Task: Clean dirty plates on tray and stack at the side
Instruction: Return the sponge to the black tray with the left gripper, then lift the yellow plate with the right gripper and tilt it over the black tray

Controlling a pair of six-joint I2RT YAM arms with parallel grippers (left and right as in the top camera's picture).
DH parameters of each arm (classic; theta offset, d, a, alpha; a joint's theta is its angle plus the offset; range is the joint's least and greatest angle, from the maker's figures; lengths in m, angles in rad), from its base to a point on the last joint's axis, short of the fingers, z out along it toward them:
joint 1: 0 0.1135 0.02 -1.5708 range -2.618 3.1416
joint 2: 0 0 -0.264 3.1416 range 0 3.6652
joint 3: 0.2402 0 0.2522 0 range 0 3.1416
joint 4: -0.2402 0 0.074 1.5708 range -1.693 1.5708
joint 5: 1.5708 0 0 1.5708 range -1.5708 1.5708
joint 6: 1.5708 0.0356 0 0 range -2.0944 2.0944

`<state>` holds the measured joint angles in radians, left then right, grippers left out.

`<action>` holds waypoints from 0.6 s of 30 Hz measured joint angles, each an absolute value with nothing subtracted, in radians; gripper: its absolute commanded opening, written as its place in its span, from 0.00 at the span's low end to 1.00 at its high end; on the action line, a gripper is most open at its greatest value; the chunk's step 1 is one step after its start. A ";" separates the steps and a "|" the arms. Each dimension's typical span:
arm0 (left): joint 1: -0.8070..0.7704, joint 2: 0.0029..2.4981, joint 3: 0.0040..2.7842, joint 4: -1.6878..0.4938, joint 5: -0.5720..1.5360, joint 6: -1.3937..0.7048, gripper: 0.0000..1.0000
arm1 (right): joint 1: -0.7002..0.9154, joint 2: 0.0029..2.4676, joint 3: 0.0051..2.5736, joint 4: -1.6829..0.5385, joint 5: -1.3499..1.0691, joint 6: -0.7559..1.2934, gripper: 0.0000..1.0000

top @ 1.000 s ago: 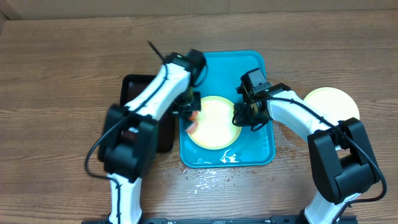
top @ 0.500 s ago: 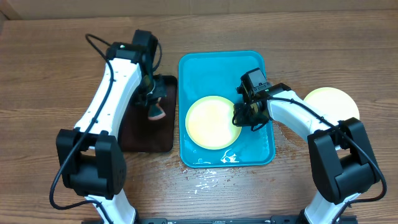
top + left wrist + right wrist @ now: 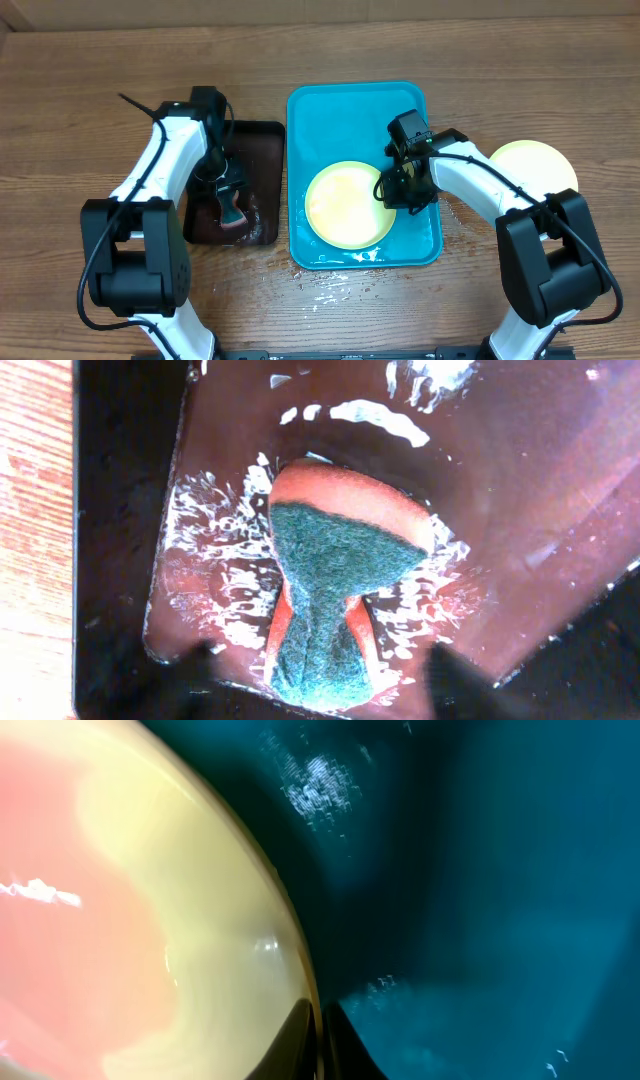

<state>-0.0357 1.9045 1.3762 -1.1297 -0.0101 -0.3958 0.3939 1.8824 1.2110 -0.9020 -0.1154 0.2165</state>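
Note:
A pale green-rimmed plate (image 3: pixel 348 204) lies in the front half of the turquoise tray (image 3: pixel 350 120). My right gripper (image 3: pixel 392 190) is shut on that plate's right rim; the right wrist view shows the rim (image 3: pixel 300 970) pinched between the two dark fingers, with my right gripper (image 3: pixel 320 1045) low in the picture. A second plate (image 3: pixel 530 165) rests on the table at the far right. My left gripper (image 3: pixel 226 192) hangs open over a small dark tray (image 3: pixel 260 150). An orange sponge with a green scouring face (image 3: pixel 335 600) lies there in wet foam, between the spread fingers (image 3: pixel 460 675) and free of them.
The dark tray (image 3: pixel 560 490) holds water and foam. Drops and puddles of water (image 3: pixel 330 285) lie on the wooden table in front of the turquoise tray. The right plate sits close beside my right forearm.
My left arm left the plate, carried the sponge over to the dark tray, lowered it and opened. The plate in the turquoise tray shifted slightly right and toward the front.

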 measured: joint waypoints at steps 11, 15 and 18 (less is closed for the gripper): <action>-0.025 1.625 1.451 -1.138 0.061 -0.389 1.00 | 0.569 1.882 1.591 -1.105 0.138 0.208 0.04; -0.025 1.485 1.488 -1.141 0.064 -0.389 1.00 | 0.675 1.878 1.630 -0.997 0.233 0.207 0.04; -0.024 1.394 1.504 -1.144 0.060 -0.389 1.00 | 0.754 1.878 1.630 -0.925 0.302 0.206 0.04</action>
